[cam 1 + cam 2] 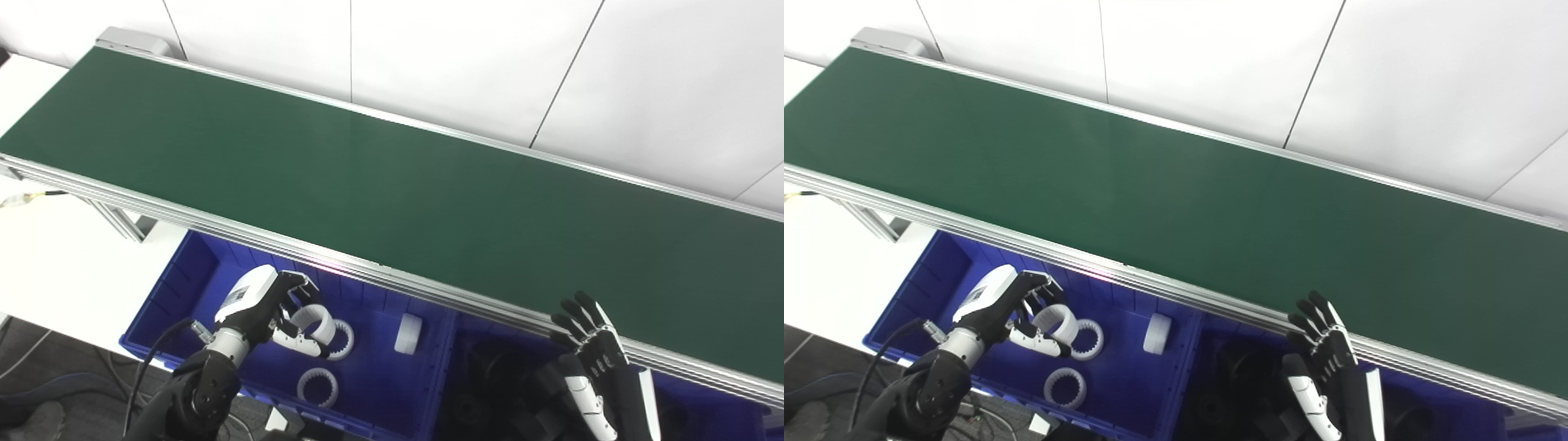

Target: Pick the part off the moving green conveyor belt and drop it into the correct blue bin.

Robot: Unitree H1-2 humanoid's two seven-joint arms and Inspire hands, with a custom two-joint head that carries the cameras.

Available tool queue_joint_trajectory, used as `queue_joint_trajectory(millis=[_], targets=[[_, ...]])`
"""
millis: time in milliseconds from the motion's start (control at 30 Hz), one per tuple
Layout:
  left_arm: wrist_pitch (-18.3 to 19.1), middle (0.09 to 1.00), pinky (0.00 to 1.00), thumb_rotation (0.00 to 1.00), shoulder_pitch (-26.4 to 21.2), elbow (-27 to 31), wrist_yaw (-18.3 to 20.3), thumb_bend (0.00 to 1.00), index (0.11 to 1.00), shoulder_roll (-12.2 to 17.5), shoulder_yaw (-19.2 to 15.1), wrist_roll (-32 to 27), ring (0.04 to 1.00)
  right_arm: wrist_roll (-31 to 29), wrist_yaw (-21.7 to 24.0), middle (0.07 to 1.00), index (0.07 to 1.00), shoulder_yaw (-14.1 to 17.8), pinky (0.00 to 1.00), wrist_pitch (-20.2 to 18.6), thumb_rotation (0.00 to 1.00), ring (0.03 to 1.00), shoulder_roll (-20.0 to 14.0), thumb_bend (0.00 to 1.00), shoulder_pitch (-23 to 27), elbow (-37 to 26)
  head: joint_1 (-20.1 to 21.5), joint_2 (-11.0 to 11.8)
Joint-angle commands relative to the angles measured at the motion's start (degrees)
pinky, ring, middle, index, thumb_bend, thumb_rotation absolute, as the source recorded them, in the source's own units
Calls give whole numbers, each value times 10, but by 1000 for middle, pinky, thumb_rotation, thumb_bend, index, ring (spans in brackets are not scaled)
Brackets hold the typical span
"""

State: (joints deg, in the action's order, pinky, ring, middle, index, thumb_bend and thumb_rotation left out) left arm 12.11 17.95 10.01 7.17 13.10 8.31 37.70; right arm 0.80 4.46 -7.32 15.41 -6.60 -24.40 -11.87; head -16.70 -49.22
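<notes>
The green conveyor belt [392, 184] runs from upper left to lower right with no part on it. My left hand [269, 306] hangs over the left blue bin [177, 288], fingers curled around a white ring part [315, 323]. White ring gears [318, 387] and a white cylinder [408, 334] lie in that bin. My right hand [591, 361] is open with fingers spread, held just in front of the belt's near rail above the right blue bin [704, 404], which holds dark parts [490, 392].
An aluminium rail [367, 269] edges the belt's near side above the bins. A white table [55, 269] stands at the left with a belt support leg [119, 220]. A white panelled wall [551, 67] is behind the belt.
</notes>
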Motion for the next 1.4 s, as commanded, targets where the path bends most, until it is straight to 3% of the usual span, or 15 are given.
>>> queue_joint_trajectory(millis=[0, 33, 67, 100, 167, 300, 533, 600, 700, 833, 933, 1067, 1233, 1367], targets=[[0, 541, 443, 0, -3, 26, -13, 492, 499, 9, 2, 17, 443, 1, 2, 861, 905, 2, 727, 10, 674, 813, 3, 630, 1, -14, 0, 0], [7, 543, 450, 0, -3, 34, -9, 493, 497, 12, 5, 26, 444, 2, 1, 862, 905, 2, 727, 10, 675, 813, 3, 630, 1, -13, 1, 0], [15, 644, 502, 0, -2, 41, -2, 644, 599, 13, 7, 33, 560, 3, 1, 861, 906, 2, 726, 10, 682, 813, 4, 639, 1, -13, 3, 2], [25, 713, 538, 0, -2, 48, 4, 722, 668, 14, 9, 40, 632, 3, 1, 861, 906, 2, 726, 11, 683, 813, 4, 641, 1, -12, 4, 2], [40, 795, 577, 0, -1, 59, 13, 796, 751, 15, 14, 55, 717, 3, 1, 861, 905, 2, 727, 9, 675, 813, 4, 627, -1, -14, 4, 2], [47, 858, 650, 0, 0, 68, 21, 833, 832, 18, 15, 61, 801, 2, 2, 864, 908, 1, 732, 9, 662, 817, 5, 577, -2, -13, 4, 5], [47, 869, 643, 0, 6, 78, 19, 831, 851, 16, 7, 49, 810, 7, 1, 865, 905, 0, 731, 14, 659, 817, 6, 564, -1, -8, 11, 9], [48, 877, 655, 0, 9, 85, 21, 790, 868, 12, 1, 37, 823, 7, 1, 864, 906, -1, 732, 12, 668, 815, 8, 583, -1, -8, 16, 10], [39, 882, 660, 25, 13, 101, 20, 695, 882, 4, -8, 2, 819, 8, 2, 863, 908, -1, 738, 19, 664, 816, 7, 576, -1, -4, 20, 12], [-7, 859, 628, 311, 18, 136, 13, 611, 869, -9, -9, -66, 762, 11, 0, 858, 906, -3, 732, 15, 661, 812, 11, 585, -1, -4, 27, 19], [-45, 838, 638, 402, 14, 155, 14, 620, 853, -31, 1, -131, 754, 12, 1, 856, 905, -4, 731, 17, 658, 810, 13, 588, -1, -1, 45, 27], [-109, 805, 643, 525, 5, 145, 26, 705, 805, -60, 28, -220, 744, 16, 5, 856, 907, -10, 729, 27, 660, 812, 12, 574, 1, 4, 70, 33], [-121, 817, 690, 602, -1, 114, 63, 878, 813, -75, 71, -298, 770, 28, 1, 847, 895, -17, 720, 25, 648, 803, 17, 591, 0, 6, 101, 39], [-135, 833, 729, 575, -1, 80, 76, 950, 833, -82, 80, -347, 796, 37, -2, 844, 892, -22, 720, 27, 651, 799, 23, 594, -2, 9, 117, 46]])
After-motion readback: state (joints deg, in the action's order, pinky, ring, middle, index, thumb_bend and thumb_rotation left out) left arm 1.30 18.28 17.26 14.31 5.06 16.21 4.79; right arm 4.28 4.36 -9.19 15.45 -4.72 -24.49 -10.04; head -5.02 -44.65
